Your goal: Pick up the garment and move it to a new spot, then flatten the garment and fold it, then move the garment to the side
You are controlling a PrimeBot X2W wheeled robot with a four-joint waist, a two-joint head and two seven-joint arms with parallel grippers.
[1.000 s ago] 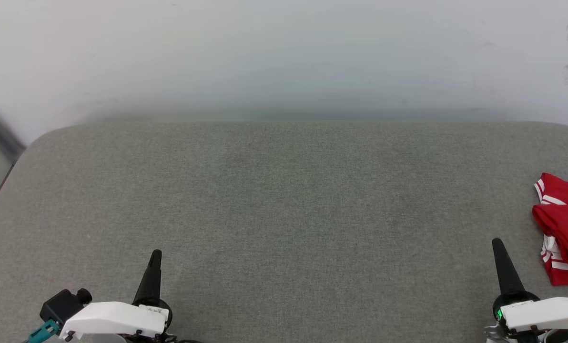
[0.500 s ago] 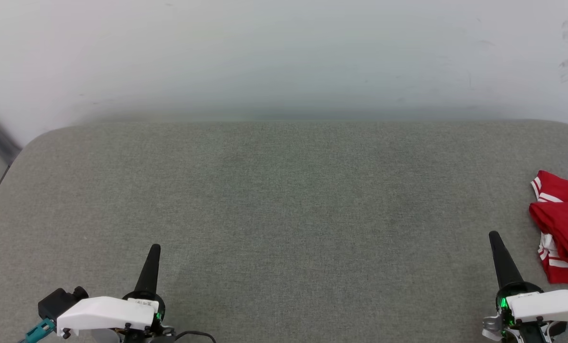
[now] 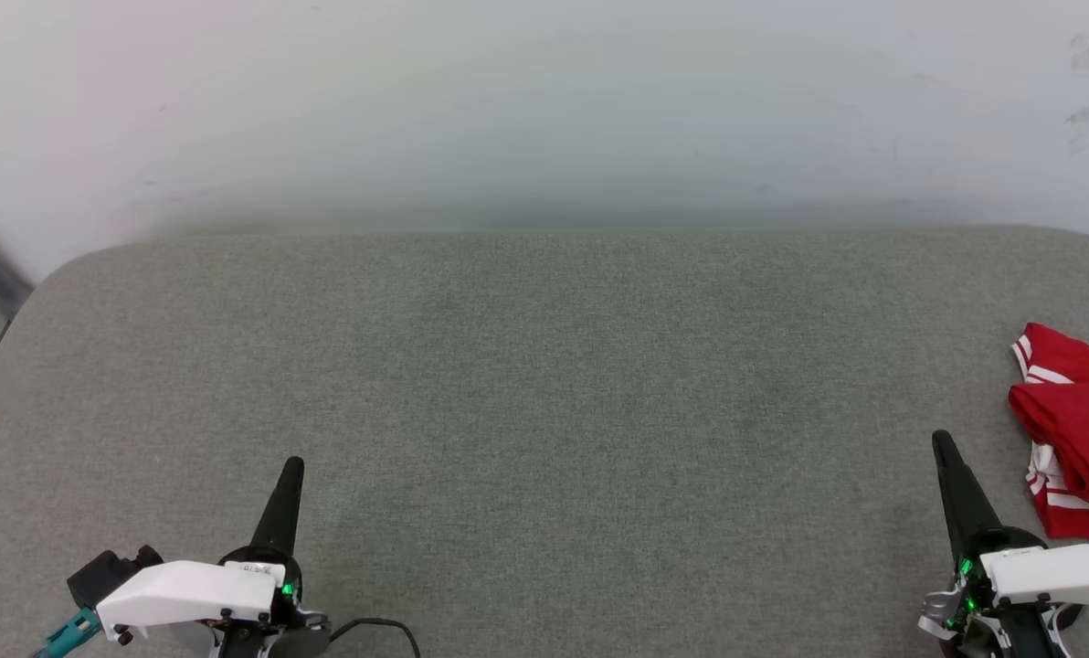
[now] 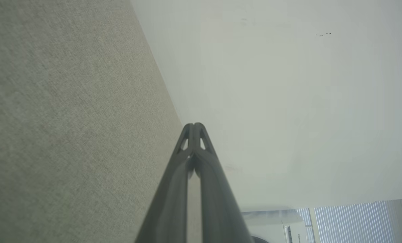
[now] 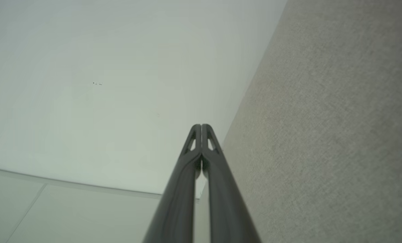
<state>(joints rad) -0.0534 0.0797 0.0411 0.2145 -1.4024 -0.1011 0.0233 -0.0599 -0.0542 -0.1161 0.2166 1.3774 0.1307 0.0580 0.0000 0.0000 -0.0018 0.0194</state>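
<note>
The garment [image 3: 1070, 429] is lying bunched at the right edge of the grey fabric surface [image 3: 544, 384], toward the near half of that edge. The head view is cutting off its right side, so red cloth and white-and-red striped trim are showing, while any print is not making itself readable. The right gripper [image 3: 945, 448] is pointing at the far edge just beside the garment and apart from it. The left gripper [image 3: 292, 471] is sitting well apart from both, by the near edge on the left side. In the head view each gripper is presenting as a single dark spike, so the jaw gap is proving hard to judge there. The wrist views are settling it: the left gripper [image 4: 194, 127] is keeping its jaws pressed together at the tips with nothing between them, and the right gripper [image 5: 201, 127] is doing likewise. The left wrist view is also taking in slatted blinds [image 4: 356, 219] past the pale wall [image 4: 288, 84]. A dark cable [image 3: 385, 629] is curling beside the left gripper's base at the near edge.
</note>
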